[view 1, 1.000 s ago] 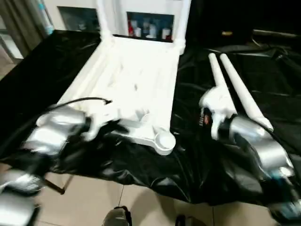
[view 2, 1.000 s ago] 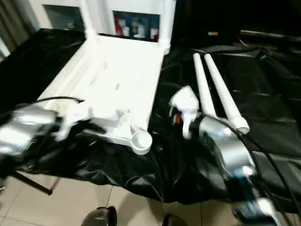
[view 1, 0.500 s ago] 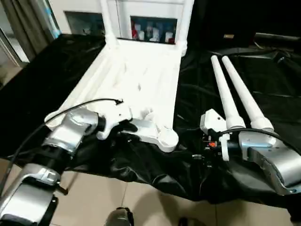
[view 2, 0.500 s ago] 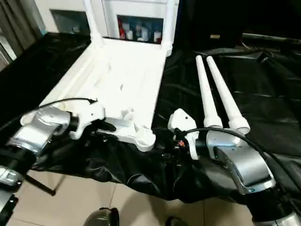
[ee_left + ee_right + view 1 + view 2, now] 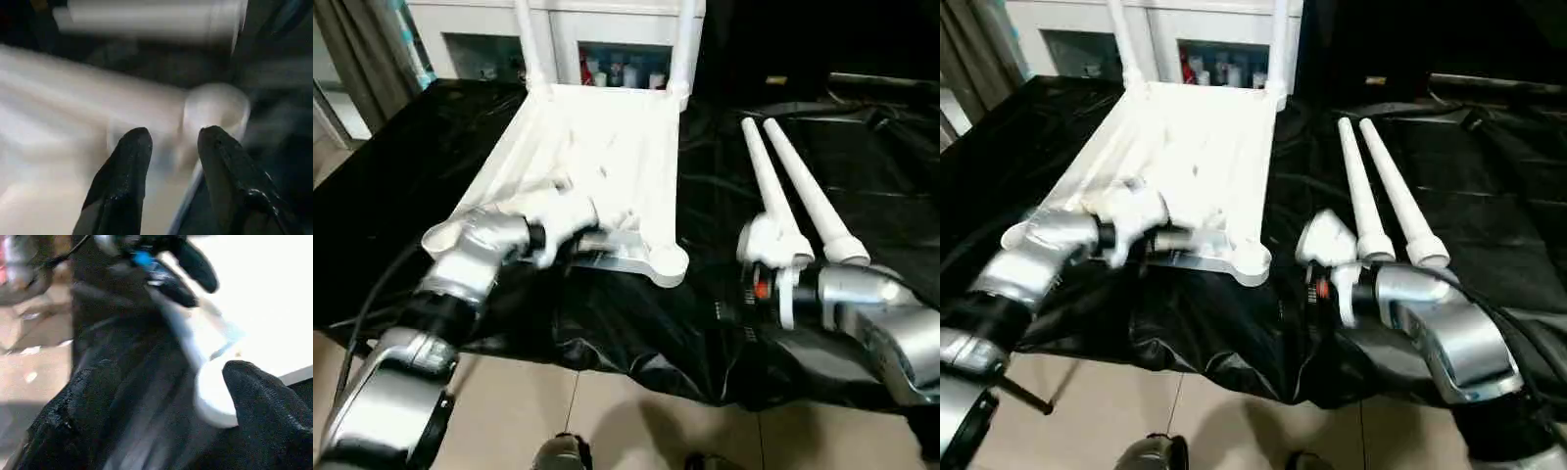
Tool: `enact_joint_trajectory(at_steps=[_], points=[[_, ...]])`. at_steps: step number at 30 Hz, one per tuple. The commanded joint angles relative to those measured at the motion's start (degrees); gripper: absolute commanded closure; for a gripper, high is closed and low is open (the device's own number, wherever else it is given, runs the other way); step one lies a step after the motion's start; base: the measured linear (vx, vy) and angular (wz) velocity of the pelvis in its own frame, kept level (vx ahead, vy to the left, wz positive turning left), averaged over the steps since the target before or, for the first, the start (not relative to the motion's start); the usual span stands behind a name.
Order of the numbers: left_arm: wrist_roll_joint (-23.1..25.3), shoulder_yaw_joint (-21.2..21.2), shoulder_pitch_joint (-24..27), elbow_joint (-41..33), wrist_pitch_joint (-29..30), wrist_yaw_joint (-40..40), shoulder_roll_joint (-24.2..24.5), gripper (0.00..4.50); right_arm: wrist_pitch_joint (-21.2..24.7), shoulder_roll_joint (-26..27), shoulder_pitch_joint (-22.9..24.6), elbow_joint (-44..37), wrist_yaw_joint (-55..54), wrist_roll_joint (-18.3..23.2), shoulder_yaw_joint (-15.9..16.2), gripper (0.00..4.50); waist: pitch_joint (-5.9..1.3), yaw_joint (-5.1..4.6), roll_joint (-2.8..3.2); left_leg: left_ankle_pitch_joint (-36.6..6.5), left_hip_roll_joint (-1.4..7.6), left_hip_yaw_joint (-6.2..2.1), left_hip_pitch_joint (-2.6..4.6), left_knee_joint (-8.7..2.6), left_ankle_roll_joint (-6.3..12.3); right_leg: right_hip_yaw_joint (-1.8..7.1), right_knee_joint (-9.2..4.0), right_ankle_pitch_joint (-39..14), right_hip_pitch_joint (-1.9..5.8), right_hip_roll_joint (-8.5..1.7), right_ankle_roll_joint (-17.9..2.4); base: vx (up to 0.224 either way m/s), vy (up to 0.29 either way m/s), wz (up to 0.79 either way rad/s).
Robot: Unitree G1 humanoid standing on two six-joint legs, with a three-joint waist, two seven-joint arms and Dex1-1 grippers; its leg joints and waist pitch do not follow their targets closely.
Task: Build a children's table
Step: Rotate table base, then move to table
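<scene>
The children's table top [image 5: 597, 157] lies upside down on the black cloth, with two legs [image 5: 525, 44] [image 5: 683, 44] standing upright at its far corners. Two loose legs [image 5: 766, 181] [image 5: 808, 196] lie side by side to its right. My left gripper [image 5: 576, 245] is at the near rim, close to the round corner socket [image 5: 668, 262]. Its fingers [image 5: 128, 161] are open over the white rim. My right gripper [image 5: 166, 377] is wide open and low over the cloth by the loose legs' thick ends. It points toward that corner socket [image 5: 215, 396].
A black cloth [image 5: 862, 137] covers the work surface and hangs over its near edge above a tiled floor [image 5: 607, 421]. A white cabinet [image 5: 617, 59] with bottles behind glass stands right behind the table top. A curtain [image 5: 352, 49] hangs at the far left.
The whole view has shifted and tilted. My right gripper has moved sideways low over the cloth, turned toward the table corner. My left gripper stays at the near rim.
</scene>
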Motion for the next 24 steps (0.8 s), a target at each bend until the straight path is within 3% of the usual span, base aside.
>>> enact_joint_trajectory(at_steps=[1,2,4,5,6,7,9,10,11,12,15,16,18,21,22,23,24], points=[[-5.1,4.5,2.4,-7.2,5.1,5.4,-2.0,2.59,-1.8,2.9,-1.0,2.9,-9.0,-3.5,-3.0,0.61,-4.98,-0.46,-0.23,-27.0,0.66,-1.29,2.12,-3.96,-2.64,0.68,-5.37,-31.1,1.93,-2.7,-8.5,0.0,0.0,0.0],[-5.8,6.2,3.8,-9.5,6.0,8.8,-3.3,2.59,-2.8,4.9,-1.1,3.9,-13.4,-5.1,-4.0,0.61,-4.82,-0.59,-0.28,-27.4,0.6,-1.17,2.23,-3.96,-2.72,0.64,-5.73,-31.8,1.53,-2.56,-8.3,0.0,0.0,0.0],[-5.1,8.4,6.0,-11.9,4.4,14.9,-5.4,2.59,-3.0,8.1,-0.4,4.1,-18.9,-5.7,-5.9,0.61,-4.75,-1.02,-0.31,-28.0,0.24,-1.11,2.3,-3.83,-2.61,0.38,-6.29,-33.8,1.48,-2.28,-6.7,0.0,0.0,0.0],[-3.2,11.5,9.5,-15.8,5.4,23.6,-8.5,2.59,-4.0,11.8,1.7,3.0,-25.0,-6.6,-7.8,0.61,-4.61,-1.21,-0.11,-28.3,0.07,-1.13,2.39,-3.85,-2.56,0.24,-6.56,-35.1,1.31,-2.0,-4.9,0.0,0.0,0.0],[-2.3,12.9,11.4,-17.9,6.9,27.7,-10.0,2.59,-4.9,13.3,3.0,2.2,-27.5,-7.1,-8.4,0.61,-4.54,-1.5,-0.26,-28.5,0.27,-1.17,2.23,-4.01,-2.69,0.21,-6.6,-35.0,1.44,-2.02,-4.5,0.0,0.0,0.0],[-0.7,15.5,15.5,-21.7,4.3,34.1,-13.1,2.59,-4.4,16.7,6.0,0.0,-31.2,-6.5,-9.9,0.61,-4.49,-1.89,-0.36,-28.7,0.22,-1.25,2.07,-4.06,-2.5,0.01,-6.93,-35.9,1.4,-1.88,-3.2,0.0,0.0,0.0],[0.2,17.2,19.2,-25.1,1.4,37.1,-14.9,2.59,-5.1,18.0,8.7,-1.9,-32.1,-7.0,-9.1,0.61,-4.55,-2.49,0.04,-29.7,0.09,-1.56,2.26,-4.29,-1.89,-0.73,-7.72,-36.9,1.7,-1.79,-1.9,0.0,0.0,0.0],[1.4,17.7,21.0,-26.7,1.6,38.3,-15.2,2.59,-5.6,18.8,9.7,-2.4,-32.5,-7.1,-8.6,0.61,-4.31,-3.01,-0.33,-30.3,0.35,-1.78,1.87,-4.95,-1.64,-1.03,-8.11,-35.9,2.12,-1.69,-1.1,0.0,0.0,0.0],[2.5,18.2,22.5,-28.1,2.1,39.5,-15.5,2.59,-6.3,19.6,10.4,-2.7,-33.0,-7.1,-8.1,0.61,-4.52,-3.33,0.15,-31.1,0.49,-2.22,1.77,-5.31,-1.77,-1.27,-7.72,-33.9,2.69,-1.7,-0.9,0.0,0.0,0.0],[3.6,18.3,23.9,-29.0,2.5,40.2,-15.4,2.59,-6.9,20.8,10.9,-2.7,-33.7,-6.8,-8.3,0.61,-4.36,-3.66,-0.4,-31.3,0.53,-2.16,1.74,-5.47,-1.53,-1.33,-8.04,-33.7,2.57,-1.61,-0.6,0.0,0.0,0.0],[5.0,17.2,27.4,-31.2,2.9,41.9,-14.4,2.59,-7.2,23.9,11.8,-1.8,-36.2,-6.7,-8.6,0.61,-4.07,-4.57,-0.42,-32.6,0.36,-2.33,1.99,-5.75,-1.24,-1.76,-8.44,-34.7,2.66,-1.76,-0.5,0.0,0.0,0.0],[4.7,17.1,28.0,-31.5,3.4,42.3,-14.3,2.59,-7.5,24.2,12.0,-1.7,-36.6,-7.0,-8.4,0.61,-3.99,-4.79,-0.04,-33.3,0.41,-2.3,2.36,-5.7,-1.35,-1.72,-8.58,-34.8,2.33,-1.87,-0.7,0.0,0.0,0.0],[4.8,16.9,29.2,-31.1,2.6,43.1,-14.7,2.59,-8.0,24.8,12.5,-1.5,-36.9,-7.3,-7.7,0.61,-3.79,-5.08,0.01,-34.7,0.32,-2.3,2.61,-5.69,-1.58,-2.0,-8.97,-35.5,2.26,-1.72,-0.1,0.0,0.0,0.0],[5.5,16.2,30.4,-30.9,2.2,43.8,-15.3,2.59,-8.1,25.1,12.7,-1.2,-37.1,-7.3,-7.0,0.61,-3.79,-5.27,0.44,-37.0,0.72,-2.48,2.97,-6.11,-1.83,-2.53,-9.31,-33.9,2.64,-1.61,-0.2,0.0,0.0,0.0],[6.3,15.4,30.7,-31.2,2.3,44.2,-15.7,2.59,-8.3,24.9,12.3,-0.4,-36.9,-7.4,-6.7,0.61,-3.6,-5.29,0.58,-38.9,0.9,-2.61,3.26,-6.36,-2.1,-2.73,-9.4,-33.6,2.57,-1.49,-0.2,0.0,0.0,0.0],[6.5,15.1,30.7,-31.5,2.4,44.3,-15.9,2.59,-8.4,24.8,12.0,0.0,-36.8,-7.4,-6.6,0.61,-3.57,-5.73,0.97,-42.6,1.41,-1.55,6.16,-5.42,-3.32,-2.52,-10.89,-35.8,1.03,-0.05,1.0,0.0,0.0,0.0],[6.6,14.9,30.6,-31.6,2.6,44.2,-16.0,2.59,-8.5,24.8,11.8,0.4,-36.7,-7.5,-6.5,0.61,-2.59,-6.19,0.75,-46.4,1.06,-1.35,8.31,-4.96,-3.5,-5.19,-12.96,-37.3,-0.16,1.55,2.2,-0.045,-0.008,-0.23]])
